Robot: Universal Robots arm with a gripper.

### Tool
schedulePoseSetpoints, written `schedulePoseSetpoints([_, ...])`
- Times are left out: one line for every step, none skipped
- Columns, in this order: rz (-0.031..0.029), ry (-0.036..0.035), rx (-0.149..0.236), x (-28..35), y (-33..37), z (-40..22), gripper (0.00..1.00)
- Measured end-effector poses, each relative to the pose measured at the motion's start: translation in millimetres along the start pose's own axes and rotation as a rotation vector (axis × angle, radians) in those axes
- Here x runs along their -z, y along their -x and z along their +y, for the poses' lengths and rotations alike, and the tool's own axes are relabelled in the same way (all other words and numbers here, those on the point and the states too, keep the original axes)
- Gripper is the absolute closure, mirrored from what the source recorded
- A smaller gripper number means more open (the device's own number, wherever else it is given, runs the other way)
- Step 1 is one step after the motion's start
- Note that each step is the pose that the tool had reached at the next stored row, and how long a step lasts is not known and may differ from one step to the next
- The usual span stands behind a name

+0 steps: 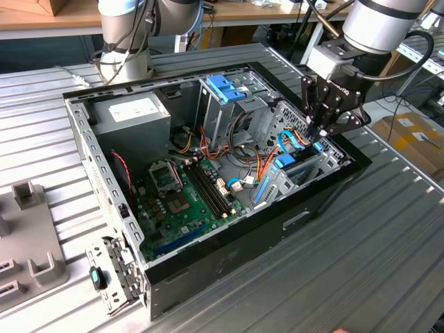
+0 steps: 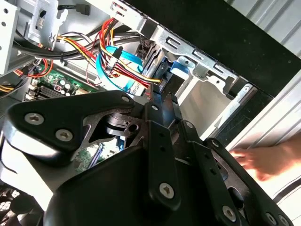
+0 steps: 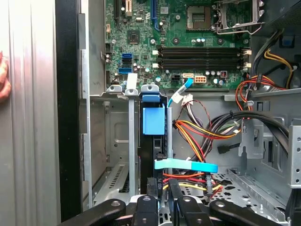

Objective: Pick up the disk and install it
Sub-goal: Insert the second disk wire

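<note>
Tower computer open on a slatted metal bench: in the exterior view, reading from the exterior view's left, the power supply box (image 1: pixel 132 114) carries a white label whose print cannot be read, the green motherboard (image 1: pixel 184 198) lies beside it, a blue plastic latch (image 1: pixel 227 87) tops the metal drive cage (image 1: pixel 222 114), and the gripper (image 1: pixel 320 132) reaches down into the drive bay at the case's front corner. In the first wrist view the disk (image 3: pixel 149 150) stands on edge in a slot of that bay, directly beyond the fingertips (image 3: pixel 151 188), its light blue rail tab (image 3: pixel 154 120) farther from them still and a light blue flat cable (image 3: pixel 186 165) crossing just beside it. The fingers are drawn nearly together with nothing clearly caught between them, their tips at or just short of the disk's near edge; contact cannot be confirmed. A metal drive of this kind is judged stiff, fairly heavy for its bulk, smooth-sided and sensitive to knocks, so the plastic side rails or the narrow metal edges look the safest places to grip or press, not the labelled face. That face is turned away here, and no writing on the disk can be read. A person's hand (image 2: pixel 263 160) rests outside the case wall.
</note>
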State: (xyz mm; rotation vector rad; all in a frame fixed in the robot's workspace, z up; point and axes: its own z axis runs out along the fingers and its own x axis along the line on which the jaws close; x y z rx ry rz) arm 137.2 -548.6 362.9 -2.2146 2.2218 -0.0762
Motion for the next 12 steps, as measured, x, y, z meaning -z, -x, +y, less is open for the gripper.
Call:
schedulePoseSetpoints([0.0003,-0.0001,0.0,0.2,0.0,0.2,0.76])
schedulePoseSetpoints([0.0005,0.0,0.0,0.3,0.0,1.2,0.76])
schedulePoseSetpoints([0.0004,0.0,0.0,0.4,0.0,2.7,0.76])
schedulePoseSetpoints([0.0003,-0.0001,0.0,0.3,0.0,4.6,0.76])
schedulePoseSetpoints([0.0003,-0.0001,0.0,0.4,0.0,6.7,0.76])
schedulePoseSetpoints([0.0003,-0.0001,0.0,0.4,-0.1,7.4,0.76])
schedulePoseSetpoints([0.0003,-0.0001,0.0,0.4,-0.1,7.4,0.76])
schedulePoseSetpoints([0.0003,-0.0001,0.0,0.4,-0.1,7.4,0.76])
schedulePoseSetpoints([0.0003,-0.0001,0.0,0.4,0.0,7.7,0.76])
schedulePoseSetpoints([0.0003,-0.0001,0.0,0.4,0.0,7.9,0.76])
schedulePoseSetpoints([0.0003,-0.0002,0.0,0.4,0.0,7.9,0.76])
schedulePoseSetpoints([0.0003,-0.0001,0.0,0.4,-0.1,8.0,0.76])
